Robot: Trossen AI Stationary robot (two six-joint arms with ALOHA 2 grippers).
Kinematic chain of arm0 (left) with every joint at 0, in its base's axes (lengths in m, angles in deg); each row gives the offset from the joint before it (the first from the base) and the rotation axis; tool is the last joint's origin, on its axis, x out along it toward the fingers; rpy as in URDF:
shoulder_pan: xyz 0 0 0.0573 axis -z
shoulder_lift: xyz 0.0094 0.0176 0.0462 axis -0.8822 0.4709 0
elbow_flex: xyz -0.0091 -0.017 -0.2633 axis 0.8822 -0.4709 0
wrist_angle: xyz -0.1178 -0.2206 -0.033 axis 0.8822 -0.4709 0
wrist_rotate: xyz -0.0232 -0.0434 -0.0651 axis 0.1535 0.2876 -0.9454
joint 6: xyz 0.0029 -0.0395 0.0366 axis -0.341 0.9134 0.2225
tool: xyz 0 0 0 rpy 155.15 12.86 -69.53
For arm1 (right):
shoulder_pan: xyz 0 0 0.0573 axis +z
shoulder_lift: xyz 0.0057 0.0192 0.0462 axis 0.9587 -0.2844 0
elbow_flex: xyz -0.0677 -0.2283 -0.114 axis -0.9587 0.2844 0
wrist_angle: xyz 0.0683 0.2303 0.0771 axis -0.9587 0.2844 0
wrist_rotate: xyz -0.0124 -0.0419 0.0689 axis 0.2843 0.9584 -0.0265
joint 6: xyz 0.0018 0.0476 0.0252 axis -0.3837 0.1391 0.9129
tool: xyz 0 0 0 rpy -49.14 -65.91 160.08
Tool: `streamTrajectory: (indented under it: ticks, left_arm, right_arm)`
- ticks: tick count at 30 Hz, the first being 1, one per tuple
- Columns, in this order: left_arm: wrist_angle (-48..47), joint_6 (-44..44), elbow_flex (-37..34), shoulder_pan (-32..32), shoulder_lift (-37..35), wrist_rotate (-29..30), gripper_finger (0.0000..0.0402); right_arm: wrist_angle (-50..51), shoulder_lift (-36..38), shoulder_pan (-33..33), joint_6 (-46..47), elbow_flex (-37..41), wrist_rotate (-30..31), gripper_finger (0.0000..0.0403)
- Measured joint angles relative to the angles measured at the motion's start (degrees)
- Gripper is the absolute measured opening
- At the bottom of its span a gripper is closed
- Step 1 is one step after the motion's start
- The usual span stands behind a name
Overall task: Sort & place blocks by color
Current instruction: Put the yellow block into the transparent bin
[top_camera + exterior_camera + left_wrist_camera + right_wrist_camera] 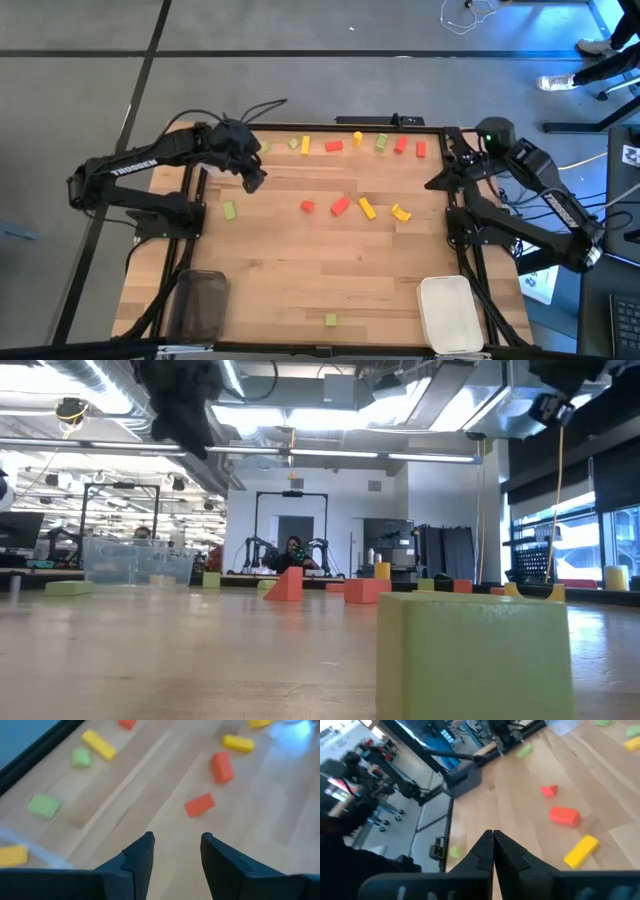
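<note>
Wooden counter [300, 270] carries the blocks [340, 205] scattered from its centre toward twelve o'clock, one green block [331, 319] alone near six, while the left gripper [254, 180] hangs at ten o'clock, fingers apart, and the right gripper [436, 184] waits at three, fingers together.

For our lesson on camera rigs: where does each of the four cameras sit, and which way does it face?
High: overhead, straight down on the table; both arms show.
Low: at tabletop height, level across, a green block up close; arms above.
Left wrist: over open fingers onto blocks.
Right wrist: over the shut right gripper across the table.
Shared: both wrist views show the red blocks mid-table.
</note>
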Motion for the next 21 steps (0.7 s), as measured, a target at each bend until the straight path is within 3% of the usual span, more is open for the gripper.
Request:
streamTrajectory:
  ticks: [9,17,21]
  left_arm:
    - [0.88,0.20,0.00,3.68,0.02,3.23,0.0150]
    - [0.88,0.15,0.00,4.16,0.02,3.41,0.0150]
    - [0.88,0.15,0.00,4.16,0.02,3.41,0.0150]
  right_arm:
    - [-4.15,-0.68,0.10,3.38,-0.15,1.66,0.0012]
    - [-3.98,-0.72,0.26,7.79,-0.26,10.12,0.0003]
    - [8.07,-2.65,2.88,3.26,-5.50,20.56,0.0002]
